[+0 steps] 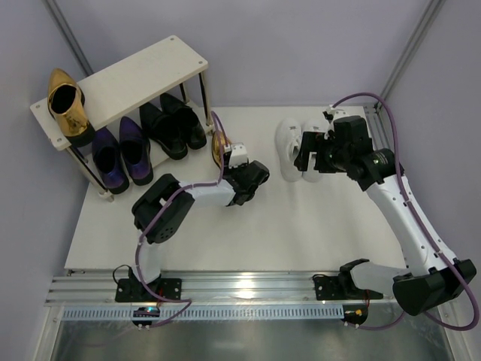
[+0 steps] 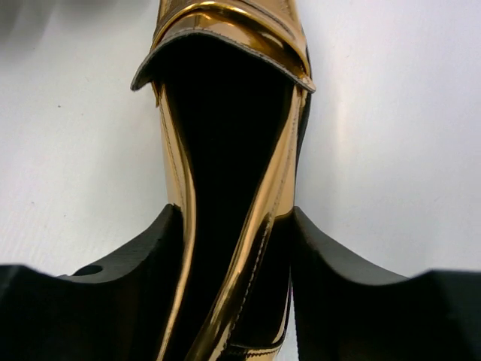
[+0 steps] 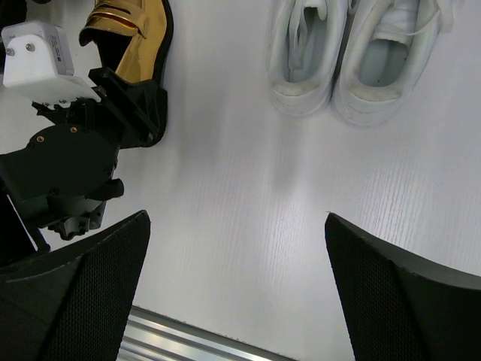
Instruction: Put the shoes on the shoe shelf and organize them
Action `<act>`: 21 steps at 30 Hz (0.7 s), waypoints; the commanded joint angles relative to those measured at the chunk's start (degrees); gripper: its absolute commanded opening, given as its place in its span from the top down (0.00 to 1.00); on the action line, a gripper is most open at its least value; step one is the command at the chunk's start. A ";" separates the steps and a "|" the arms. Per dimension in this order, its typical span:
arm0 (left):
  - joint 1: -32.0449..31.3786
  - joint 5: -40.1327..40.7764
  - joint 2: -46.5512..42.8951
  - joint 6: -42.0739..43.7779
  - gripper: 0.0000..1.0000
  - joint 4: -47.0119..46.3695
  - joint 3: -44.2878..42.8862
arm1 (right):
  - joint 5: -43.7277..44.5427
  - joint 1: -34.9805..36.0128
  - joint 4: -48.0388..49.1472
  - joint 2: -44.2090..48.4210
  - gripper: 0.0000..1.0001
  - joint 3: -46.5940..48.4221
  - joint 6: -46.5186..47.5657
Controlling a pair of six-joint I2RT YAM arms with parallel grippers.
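Your white table (image 1: 301, 226) carries the shoe shelf (image 1: 143, 71) at ten o'clock in the top view. On its lower board the purple dress shoes (image 1: 120, 154) sit left of the black dress shoes (image 1: 171, 128). One gold loafer (image 1: 68, 105) stands at the nine o'clock end of the top board. Your left gripper (image 2: 237, 218) is clamped across the heel of the other gold loafer (image 2: 233, 30), just eleven o'clock of table centre. Your right gripper (image 3: 237, 222) hangs spread wide near the white sneakers (image 1: 289, 147) at one o'clock.
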State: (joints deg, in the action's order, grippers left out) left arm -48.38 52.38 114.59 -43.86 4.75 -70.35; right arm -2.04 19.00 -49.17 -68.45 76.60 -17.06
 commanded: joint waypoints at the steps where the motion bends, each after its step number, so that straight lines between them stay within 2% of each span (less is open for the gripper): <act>1: 0.74 -1.31 0.03 0.35 1.00 -2.82 -1.20 | 0.99 -0.28 0.21 1.91 0.02 -0.04 0.89; 7: -0.22 -3.33 -4.71 4.39 1.00 -5.10 2.23 | 0.55 -0.99 0.74 2.00 0.02 -0.49 0.54; 13: -4.26 -8.43 -9.46 10.01 1.00 -6.25 4.33 | 4.67 -1.95 0.13 1.82 0.02 -0.04 -0.95; 18: -5.41 -20.62 -16.30 11.69 1.00 -8.97 9.69 | 7.40 -3.62 -0.75 2.17 0.02 -0.83 -2.27; 21: -5.76 -24.42 -19.04 11.60 1.00 -10.90 14.87 | 7.85 -4.76 -1.02 2.35 0.03 -1.71 -2.89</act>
State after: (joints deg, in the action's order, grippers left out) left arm -53.84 35.18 100.36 -33.21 -0.71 -58.46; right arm 3.44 15.31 -49.54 -67.85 75.72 -18.76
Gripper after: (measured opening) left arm 0.539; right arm 0.975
